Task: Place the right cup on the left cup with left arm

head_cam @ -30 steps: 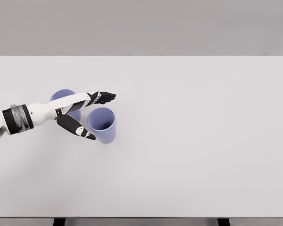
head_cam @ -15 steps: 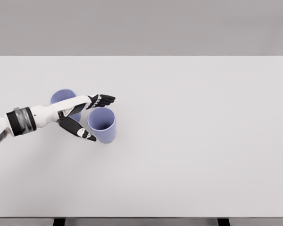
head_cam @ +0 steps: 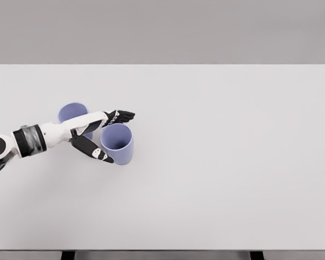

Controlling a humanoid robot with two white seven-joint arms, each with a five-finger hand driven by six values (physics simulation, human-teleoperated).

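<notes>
Biggest worry here was the right cup (head_cam: 117, 143) getting knocked over or shoved away before it was properly gripped. The left hand (head_cam: 100, 135) was straddling it from the cup's left side, with the fingers (head_cam: 121, 115) reaching past the cup's far rim and the thumb (head_cam: 95, 152) sitting low against its near-left wall. If the hand closed unevenly, my guess is the thumb would have pushed first and the light cup would have skidded right across the worktop (head_cam: 222, 151) or tipped. It's a smooth, slightly tapered thing, so a pinch near the rim could also have squeezed it out of the grip.

Second risk: the left cup (head_cam: 70, 112) stood just behind and to the left of the right cup, and the forearm lay straight across its front. Any lift with a swing back could have clipped it and moved the target, which would have messed up the stacking.

Pose-wise, the left arm came in from the left edge, forearm nearly level and angled slightly up toward the right cup. The fingers were spread wide, straight and holding nothing, thumb splayed well apart from them, so the cup sat in the open V. It looked close to touching, but I couldn't tell real contact. Both cups were upright, mouths up. Right arm wasn't visible at all.
</notes>
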